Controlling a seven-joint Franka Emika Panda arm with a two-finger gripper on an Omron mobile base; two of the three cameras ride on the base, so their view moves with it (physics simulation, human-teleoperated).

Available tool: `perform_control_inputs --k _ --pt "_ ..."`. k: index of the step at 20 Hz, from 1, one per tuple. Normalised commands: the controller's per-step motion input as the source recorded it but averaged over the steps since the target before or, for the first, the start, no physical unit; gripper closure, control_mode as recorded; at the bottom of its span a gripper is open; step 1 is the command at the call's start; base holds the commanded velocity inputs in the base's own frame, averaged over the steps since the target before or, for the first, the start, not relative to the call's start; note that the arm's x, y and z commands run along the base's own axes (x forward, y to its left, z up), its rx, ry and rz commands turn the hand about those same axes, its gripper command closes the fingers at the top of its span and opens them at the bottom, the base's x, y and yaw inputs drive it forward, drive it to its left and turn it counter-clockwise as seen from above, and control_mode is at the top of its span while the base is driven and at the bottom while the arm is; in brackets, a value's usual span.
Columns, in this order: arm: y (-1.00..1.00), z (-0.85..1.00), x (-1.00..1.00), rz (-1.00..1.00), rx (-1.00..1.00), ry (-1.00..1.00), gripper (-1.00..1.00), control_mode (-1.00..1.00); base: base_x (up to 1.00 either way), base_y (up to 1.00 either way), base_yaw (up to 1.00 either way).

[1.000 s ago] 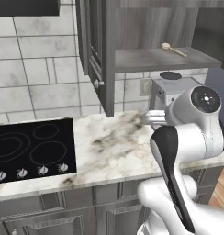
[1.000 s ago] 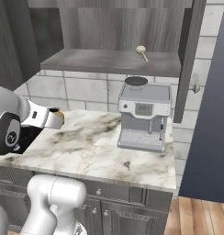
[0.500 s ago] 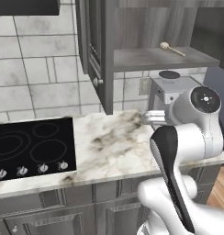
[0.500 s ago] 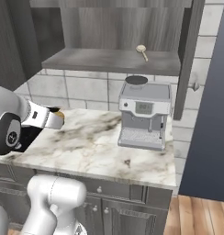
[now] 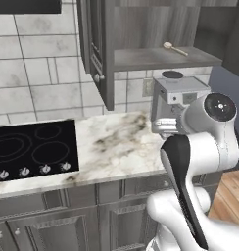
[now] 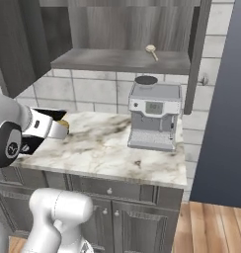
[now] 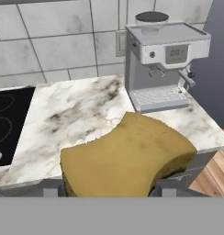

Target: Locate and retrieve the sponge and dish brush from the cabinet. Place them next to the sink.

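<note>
my base has moved slightly since the earlier frame; my jaws pinch the sponge (image 7: 127,156) above the desk (image 7: 81,114), and i see the brush (image 5: 174,48) lying on the cabinet (image 5: 160,58) shelf.

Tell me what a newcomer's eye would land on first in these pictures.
The yellow-brown sponge block looms at the front of the hand view, gripped between the dark fingers above the white-brown marble counter. Behind it, a boxy grey coffee machine stands on that counter against the tiled wall. Above, the thin cream dish brush lies alone on the grey shelf of the open dark wood-grain wall cabinet.
</note>
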Motion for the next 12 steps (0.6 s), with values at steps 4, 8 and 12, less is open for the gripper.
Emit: perform_control_inputs --k 4,8,12 --pt "0.00 0.00 0.00 0.00 0.00 0.00 1.00 1.00 -0.03 -0.06 -0.04" --pt "0.00 0.00 0.00 0.00 0.00 0.00 1.00 1.00 -0.04 -0.04 -0.44" --pt "0.00 0.00 0.00 0.00 0.00 0.00 1.00 1.00 0.00 0.00 -0.50"
